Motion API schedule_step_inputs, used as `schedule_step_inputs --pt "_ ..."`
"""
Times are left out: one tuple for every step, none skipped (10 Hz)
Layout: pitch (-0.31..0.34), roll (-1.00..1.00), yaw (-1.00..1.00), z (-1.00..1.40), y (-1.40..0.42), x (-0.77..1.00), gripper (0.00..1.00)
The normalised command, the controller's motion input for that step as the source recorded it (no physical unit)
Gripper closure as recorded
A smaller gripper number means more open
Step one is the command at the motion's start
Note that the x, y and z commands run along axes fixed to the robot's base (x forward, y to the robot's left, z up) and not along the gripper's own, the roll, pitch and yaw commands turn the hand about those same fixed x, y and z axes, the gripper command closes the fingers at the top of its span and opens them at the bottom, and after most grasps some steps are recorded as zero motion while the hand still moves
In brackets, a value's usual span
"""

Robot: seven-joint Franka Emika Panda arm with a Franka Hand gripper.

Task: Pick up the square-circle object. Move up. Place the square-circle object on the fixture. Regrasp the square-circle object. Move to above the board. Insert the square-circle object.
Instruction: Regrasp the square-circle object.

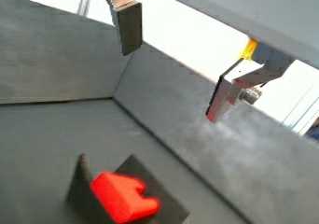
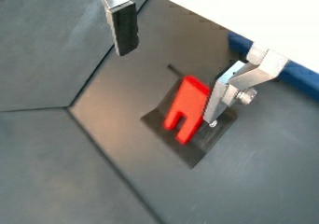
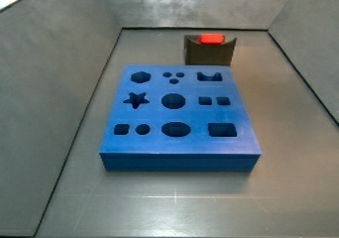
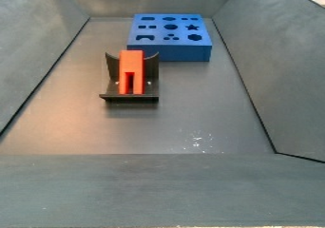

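Side views: you see the board (image 3: 179, 115) lying flat on the grey floor and, well apart from it, the fixture (image 3: 209, 51) with the square-circle object (image 3: 209, 39) resting on it.
Writing: you can read no brand, label or lettering on any piece in these views.
Board: large blue square block, cut with a star, circles, squares and a hexagon; in a side view (image 4: 172, 34) it sits beyond the fixture.
Fixture: dark olive-brown holder with raised sides on a base plate (image 4: 129, 84); in both wrist views it appears as a dark shape under the red piece (image 1: 93, 192) (image 2: 187, 140).
Square-circle object, look: small, bright red, with 2 parallel prongs parted by 1 slot.
Square-circle object, axis: in a side view (image 4: 131, 70) its long axis runs up the fixture's sloped back, prongs at the lower end, slot in line with that axis.
Square-circle object, place: seated between the fixture's raised sides, touching it, not held (image 2: 186, 105) (image 1: 123, 195).
Gripper: above the piece (image 2: 174, 74), also seen in a wrist view (image 1: 174, 69).
Jaws: spread wide apart, nothing between the 2 fingers (image 2: 123, 27); you see 1 finger well above the red piece, not touching it.
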Motion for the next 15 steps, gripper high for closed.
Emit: schedule_step_inputs --pt "0.15 1.0 0.09 -0.02 -0.04 0.11 0.0" --pt "0.182 0.9 0.14 -0.02 -0.04 0.11 0.0" --pt "0.175 0.78 0.15 -0.02 -0.05 0.11 0.0" --pt "0.155 0.54 0.18 -0.02 -0.05 0.11 0.0" --pt "0.136 0.36 0.19 -0.02 -0.05 0.11 0.0" --pt "0.095 0.23 0.21 -0.01 -0.03 0.09 0.0" --pt "0.07 0.2 0.21 -0.01 -0.04 0.09 0.0" --pt "0.033 0.17 0.2 -0.02 -0.04 0.08 0.0" --pt "0.003 0.04 0.19 -1.0 0.07 0.04 0.0" --pt "-0.017 0.04 0.16 -1.0 0.07 0.04 0.0" --pt "-0.056 0.04 0.14 -1.0 0.07 0.05 0.0" --pt "-0.086 0.05 0.11 -1.0 0.06 0.06 0.0" --pt "-0.1 0.05 0.09 -1.0 0.06 0.07 0.0" --pt "-0.102 0.06 0.06 -1.0 0.05 0.07 0.0" --pt "-0.102 0.06 0.03 -1.0 0.05 0.08 0.0"
